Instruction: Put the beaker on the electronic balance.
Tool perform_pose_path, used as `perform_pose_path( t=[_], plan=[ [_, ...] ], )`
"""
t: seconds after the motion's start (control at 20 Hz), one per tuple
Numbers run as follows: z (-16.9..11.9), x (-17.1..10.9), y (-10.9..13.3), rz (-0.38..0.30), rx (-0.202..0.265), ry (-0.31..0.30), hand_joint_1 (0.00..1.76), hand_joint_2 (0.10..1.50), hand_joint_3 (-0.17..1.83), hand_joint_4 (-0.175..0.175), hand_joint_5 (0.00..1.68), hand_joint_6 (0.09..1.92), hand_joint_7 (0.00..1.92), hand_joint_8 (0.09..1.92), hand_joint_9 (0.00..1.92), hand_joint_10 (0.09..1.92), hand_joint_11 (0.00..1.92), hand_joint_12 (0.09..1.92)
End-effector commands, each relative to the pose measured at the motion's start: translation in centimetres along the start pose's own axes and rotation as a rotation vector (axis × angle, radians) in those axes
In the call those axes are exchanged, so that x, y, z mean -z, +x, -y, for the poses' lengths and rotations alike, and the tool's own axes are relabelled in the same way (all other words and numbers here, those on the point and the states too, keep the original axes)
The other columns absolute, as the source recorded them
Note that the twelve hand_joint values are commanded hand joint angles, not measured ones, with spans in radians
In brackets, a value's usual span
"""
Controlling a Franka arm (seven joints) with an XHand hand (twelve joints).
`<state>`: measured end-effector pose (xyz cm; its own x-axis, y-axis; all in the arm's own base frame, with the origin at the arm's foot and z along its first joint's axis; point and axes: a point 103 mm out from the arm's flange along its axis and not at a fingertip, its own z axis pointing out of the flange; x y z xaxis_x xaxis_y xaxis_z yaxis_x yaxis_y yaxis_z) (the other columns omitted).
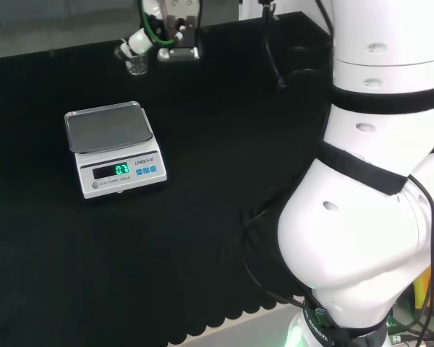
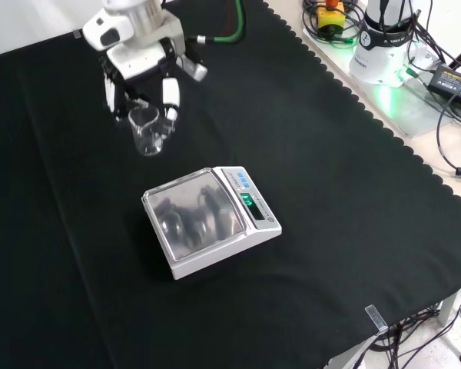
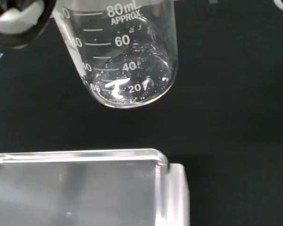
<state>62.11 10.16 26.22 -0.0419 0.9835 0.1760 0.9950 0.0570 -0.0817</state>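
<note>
A small clear glass beaker [image 2: 145, 129] with printed graduations hangs above the cloth, and the hand [image 2: 138, 54] is shut on it, fingers curled round its upper wall. In the head view the beaker [image 1: 137, 62] is near the top, beyond the balance. The wrist view shows the beaker [image 3: 125, 56] close up and empty, its base off the cloth, with a finger [image 3: 19, 19] beside it. The electronic balance [image 2: 207, 219] is white with a bare steel pan [image 1: 107, 127] and a lit green display. The beaker is apart from the pan [image 3: 75, 188], not over it.
The arm's white links [image 1: 369, 188] stand at the right of the head view. In the front view, cables, a power brick [image 2: 453, 77] and the arm's base [image 2: 384, 38] lie off the cloth at the top right. The cloth's scalloped edge [image 2: 384, 131] runs along the right.
</note>
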Motion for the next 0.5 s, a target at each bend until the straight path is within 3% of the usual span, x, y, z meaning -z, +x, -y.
perform_pose_path(
  t=[0.05,0.5],
  plan=[
    [-0.4,-2.6,4.9,0.03,0.04,0.048,1.18,0.55,0.97,-0.175,1.19,0.97,1.7,0.51,1.81,0.41,1.6,0.71],
    [1.1,-5.1,4.0,0.008,0.034,0.093,1.18,0.54,0.97,-0.175,1.19,0.97,1.7,0.51,1.81,0.42,1.59,0.72]
  ],
)
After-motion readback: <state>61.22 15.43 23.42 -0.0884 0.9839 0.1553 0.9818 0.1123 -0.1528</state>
